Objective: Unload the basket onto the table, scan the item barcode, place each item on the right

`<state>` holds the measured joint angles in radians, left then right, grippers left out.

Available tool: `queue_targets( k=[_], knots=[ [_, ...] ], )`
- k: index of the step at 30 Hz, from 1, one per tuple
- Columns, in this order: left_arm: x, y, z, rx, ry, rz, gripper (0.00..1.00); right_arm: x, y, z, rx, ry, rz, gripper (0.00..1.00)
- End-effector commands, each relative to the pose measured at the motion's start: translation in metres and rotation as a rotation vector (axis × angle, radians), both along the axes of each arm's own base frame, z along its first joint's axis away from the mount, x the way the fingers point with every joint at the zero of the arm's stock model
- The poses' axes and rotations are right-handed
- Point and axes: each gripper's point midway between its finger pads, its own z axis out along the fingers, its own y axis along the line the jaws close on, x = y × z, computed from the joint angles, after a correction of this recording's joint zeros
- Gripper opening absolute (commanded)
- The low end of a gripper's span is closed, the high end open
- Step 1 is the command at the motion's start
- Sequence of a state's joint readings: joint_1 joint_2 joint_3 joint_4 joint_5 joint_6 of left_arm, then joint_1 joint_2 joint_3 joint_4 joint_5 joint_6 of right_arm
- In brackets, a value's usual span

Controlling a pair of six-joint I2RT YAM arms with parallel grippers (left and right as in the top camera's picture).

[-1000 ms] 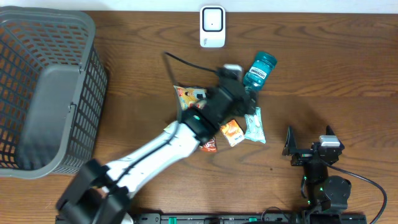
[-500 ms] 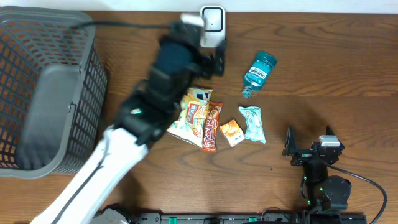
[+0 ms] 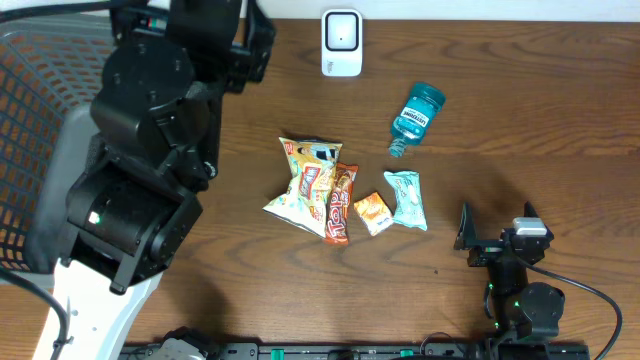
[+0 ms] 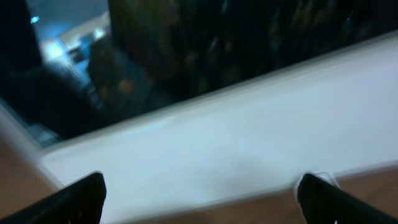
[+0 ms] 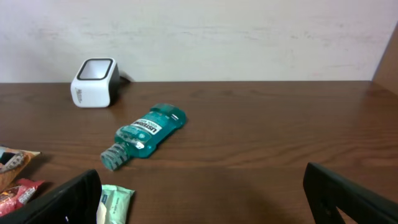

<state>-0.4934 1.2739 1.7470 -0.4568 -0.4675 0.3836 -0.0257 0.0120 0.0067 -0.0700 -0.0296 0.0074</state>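
Several items lie mid-table: a yellow snack bag (image 3: 305, 180), a red packet (image 3: 341, 205), a small orange packet (image 3: 372, 212), a mint-green pack (image 3: 405, 198) and a teal bottle (image 3: 418, 112). The white scanner (image 3: 342, 42) stands at the back edge. My left arm (image 3: 150, 130) is raised high at the left, close to the overhead camera. In its blurred wrist view the left gripper (image 4: 202, 200) is open and empty, facing a white wall. My right gripper (image 3: 495, 235) rests open at the front right, facing the bottle (image 5: 144, 135), the scanner (image 5: 94, 82) and the mint-green pack (image 5: 115, 204).
A grey mesh basket (image 3: 25, 150) fills the left side of the table, partly hidden under my left arm. Bare wood (image 3: 540, 130) lies to the right of the bottle and in front of the right gripper. A white wall (image 5: 249, 37) runs behind the table.
My left arm has lifted off the pile of items and swung left and upward over the basket side, uncovering the packets. The right arm has not moved.
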Motion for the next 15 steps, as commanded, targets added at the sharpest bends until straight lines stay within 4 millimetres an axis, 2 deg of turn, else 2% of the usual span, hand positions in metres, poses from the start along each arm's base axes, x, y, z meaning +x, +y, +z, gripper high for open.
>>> queue_targets(
  k=[1, 5, 9, 15],
  knots=[
    [-0.008, 0.021, 0.002, 0.08, 0.002, 0.092, 0.98, 0.0, 0.001, -0.001, 0.01, 0.002, 0.003, 0.99],
    [-0.027, 0.029, 0.006, -0.017, -0.008, 0.081, 0.98, 0.0, 0.001, -0.001, 0.01, 0.002, 0.003, 0.99],
    [-0.055, 0.029, 0.012, -0.064, -0.034, -0.005, 0.98, 0.0, 0.001, -0.001, 0.01, 0.002, 0.003, 0.99],
    [-0.098, 0.043, 0.023, -0.105, -0.111, -0.07, 0.98, 0.0, 0.001, -0.001, 0.01, 0.002, 0.003, 0.99]
  ],
)
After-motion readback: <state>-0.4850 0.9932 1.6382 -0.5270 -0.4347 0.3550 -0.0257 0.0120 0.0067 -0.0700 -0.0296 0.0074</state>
